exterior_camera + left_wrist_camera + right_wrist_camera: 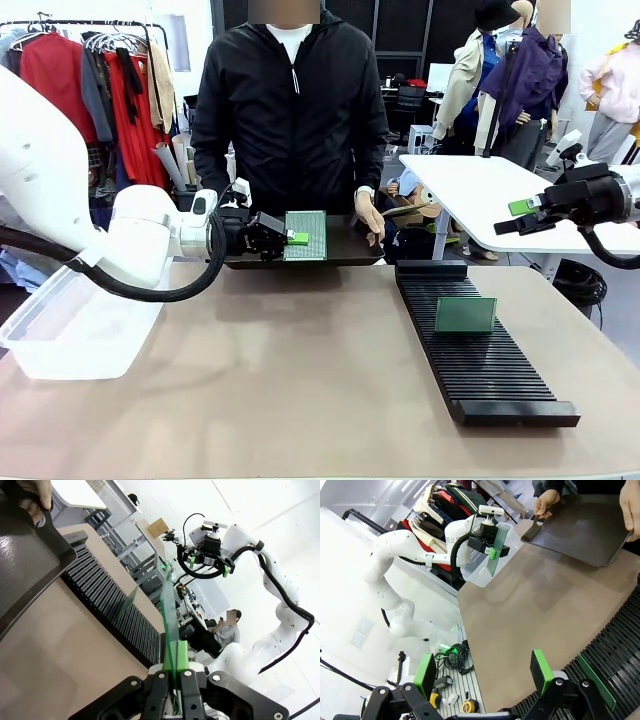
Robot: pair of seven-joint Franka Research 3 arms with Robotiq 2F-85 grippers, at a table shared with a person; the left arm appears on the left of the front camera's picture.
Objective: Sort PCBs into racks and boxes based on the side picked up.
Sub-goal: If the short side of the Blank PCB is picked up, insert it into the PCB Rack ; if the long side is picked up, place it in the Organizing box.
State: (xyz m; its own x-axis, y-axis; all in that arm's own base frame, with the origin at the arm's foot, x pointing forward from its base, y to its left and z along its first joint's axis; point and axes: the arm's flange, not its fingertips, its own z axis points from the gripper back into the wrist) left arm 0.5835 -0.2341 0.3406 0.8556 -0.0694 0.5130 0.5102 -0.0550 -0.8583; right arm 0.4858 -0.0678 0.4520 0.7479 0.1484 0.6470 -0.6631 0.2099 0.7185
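One PCB (465, 314) already slotted upright in rack (480, 350). Second PCB (306, 235) clenched in left gripper (296, 238) jaws, far from rack, unsorted. Right gripper (522, 209) jaws released, empty.

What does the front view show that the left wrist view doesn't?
Front view, not left wrist view: the clear tub at the table's left, and the dot-grid face of the PCB in the shut left tool. Left wrist view alone: that PCB edge-on between the tool's pads. Both: the black rack holding one upright PCB, the person's dark tray, the open right tool.
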